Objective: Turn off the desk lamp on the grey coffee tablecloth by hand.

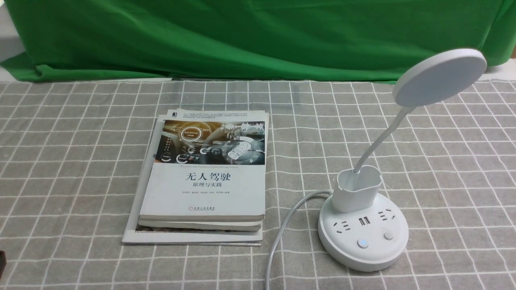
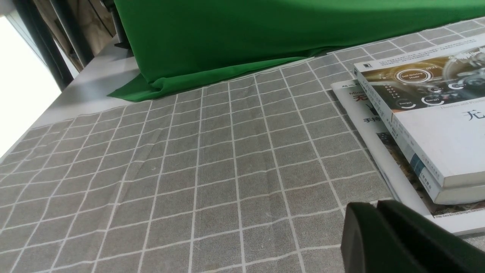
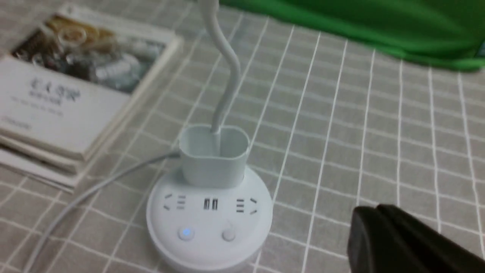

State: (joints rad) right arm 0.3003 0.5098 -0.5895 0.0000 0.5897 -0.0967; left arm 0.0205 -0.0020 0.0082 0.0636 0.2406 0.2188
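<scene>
The white desk lamp (image 1: 363,231) stands on the grey coffee tablecloth (image 1: 443,169) at the right front. Its disc head (image 1: 439,76) leans up to the right on a thin neck out of the cup holder (image 1: 356,189). The round base has a left button (image 1: 363,243) glowing blue and a plain right button (image 1: 388,236). The lamp also shows blurred in the right wrist view (image 3: 208,220); my right gripper (image 3: 376,207) hangs shut and empty beside the base, apart from it. My left gripper (image 2: 375,204) is shut and empty above the cloth by the books. Only black fingers show.
A stack of books (image 1: 205,177) lies left of the lamp, also in the left wrist view (image 2: 435,125). The lamp's white cable (image 1: 282,233) runs from the base to the front edge. A plain green cloth (image 1: 250,36) hangs across the back.
</scene>
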